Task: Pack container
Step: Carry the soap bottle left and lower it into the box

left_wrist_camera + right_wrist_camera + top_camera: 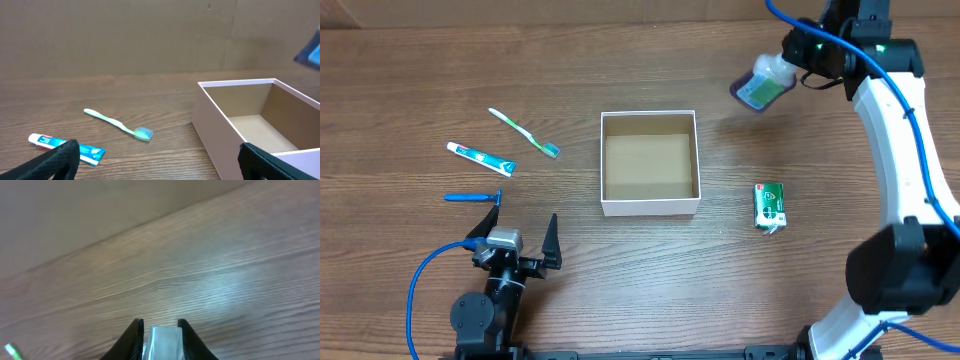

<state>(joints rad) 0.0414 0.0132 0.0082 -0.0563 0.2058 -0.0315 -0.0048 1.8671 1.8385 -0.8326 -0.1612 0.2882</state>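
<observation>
My right pincer (160,335) is closed tight on a small bottle (761,88). I hold it up in the air near the far right corner of the worktop. The container (650,207) sits in the middle of the worktop with nothing inside. My left pincer (523,228) is wide open by the near edge and holds nothing.

I seem to have the bottle only by its top, and it hangs tilted. It could slip out. It could also bump the container's wall on the way in, or bounce out if I let go too high.

My right wrist view shows only a sliver of the bottle and none of the container, so aiming is hard. The bottle looks blurry from above. My left wrist view cuts off part of the container. A thin blue thing (472,197) near the left edge looks like a razor.
</observation>
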